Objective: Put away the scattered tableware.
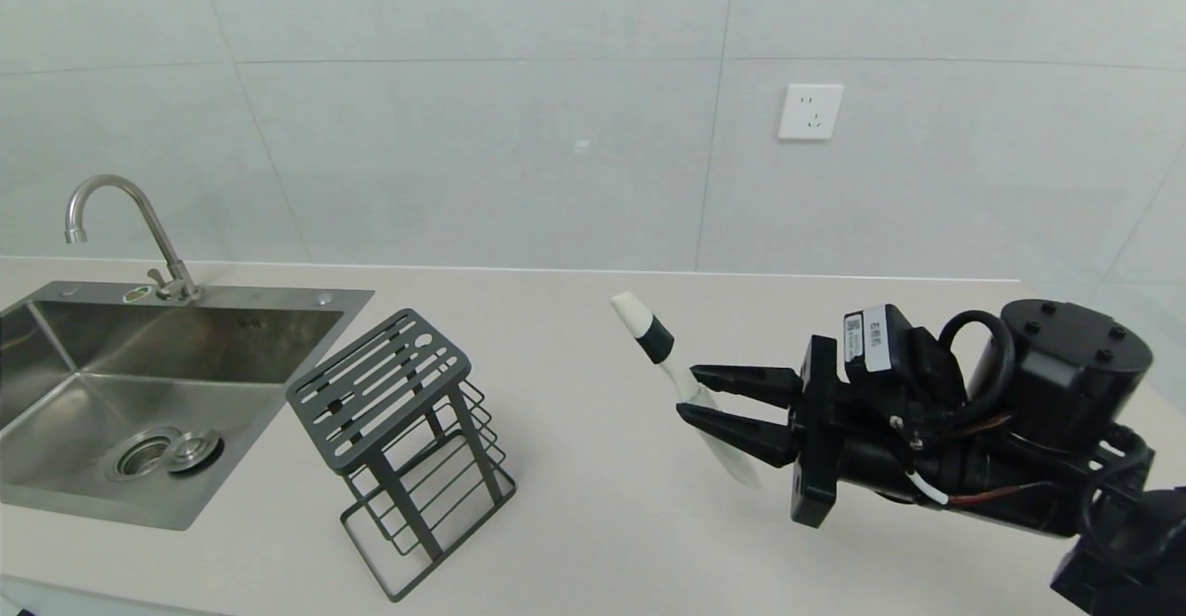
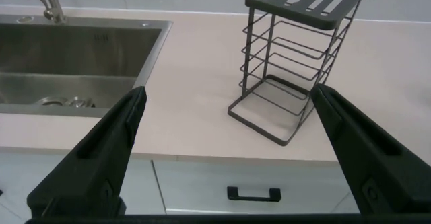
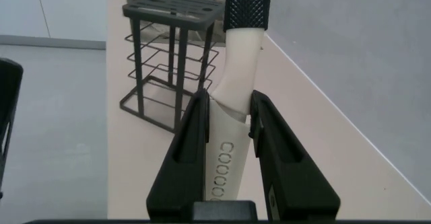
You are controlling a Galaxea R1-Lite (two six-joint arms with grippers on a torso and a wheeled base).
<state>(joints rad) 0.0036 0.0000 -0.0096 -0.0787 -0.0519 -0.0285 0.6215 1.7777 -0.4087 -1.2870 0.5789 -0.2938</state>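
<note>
Right gripper [image 1: 690, 392] is sitting closest in the head view, over the right part of the counter [image 1: 593, 523], and its jaws are pinching narrow on the white blade of a knife [image 1: 653, 336]. The knife is being held tilted, its white handle with the black band pointing up toward the back wall and the blade tip pointing down toward the counter; cannot tell if the tip is touching. In the right wrist view the gripper [image 3: 229, 99] is squeezing the blade [image 3: 242, 69] from both sides, with the rack [image 3: 172, 56] standing well beyond it. The steel sink [image 1: 185, 338] is sitting sunk into the counter at far left. The dark slotted rack [image 1: 403, 440] is standing upright on the counter just beside the sink, well apart from the knife. The faucet [image 1: 120, 218] is rising behind the sink, a drain strainer [image 1: 165, 452] is lying in the basin floor, and a wall socket [image 1: 810, 111] is sitting on the tiles. Left gripper [image 2: 227, 89] is hanging out past the counter's front edge, fingers spread wide and gripping nothing, facing the rack [image 2: 296, 49] and sink [image 2: 74, 56], with a drawer handle [image 2: 254, 194] below.
</note>
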